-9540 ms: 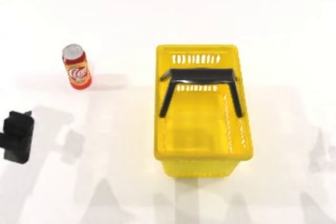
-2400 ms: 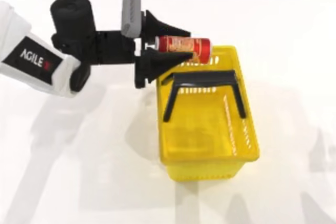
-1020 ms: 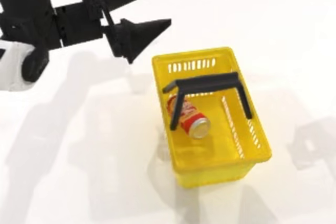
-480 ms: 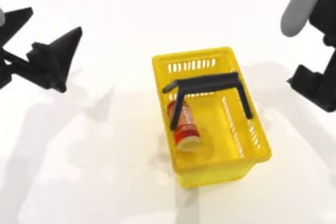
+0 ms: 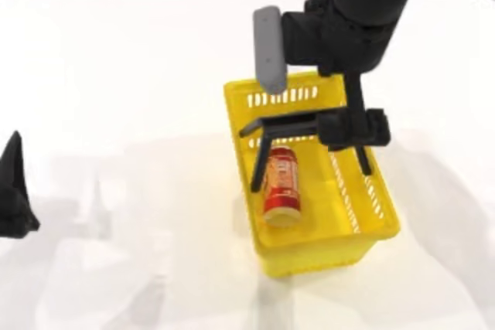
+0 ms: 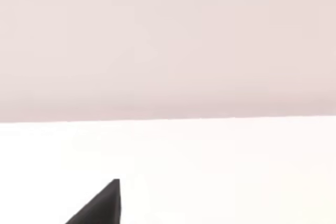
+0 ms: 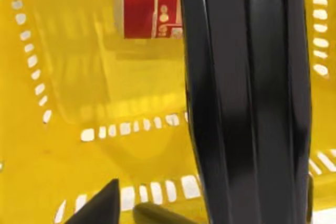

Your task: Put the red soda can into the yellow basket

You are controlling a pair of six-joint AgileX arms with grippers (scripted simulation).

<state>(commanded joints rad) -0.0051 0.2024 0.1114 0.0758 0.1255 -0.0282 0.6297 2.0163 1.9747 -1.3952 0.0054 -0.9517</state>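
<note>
Top view shows the red soda can [image 5: 281,185] lying on its side inside the yellow basket [image 5: 384,214], near its left wall, with bare floor to its right. The right gripper [image 5: 352,127] hovers at the black handles [image 5: 286,124]; its fingers are apart. The left gripper [image 5: 14,191] sits at the table's left edge.

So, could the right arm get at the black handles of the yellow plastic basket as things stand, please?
Probably yes: the right gripper hangs directly over the black handles of the yellow plastic basket, and nothing sits between them.
</note>
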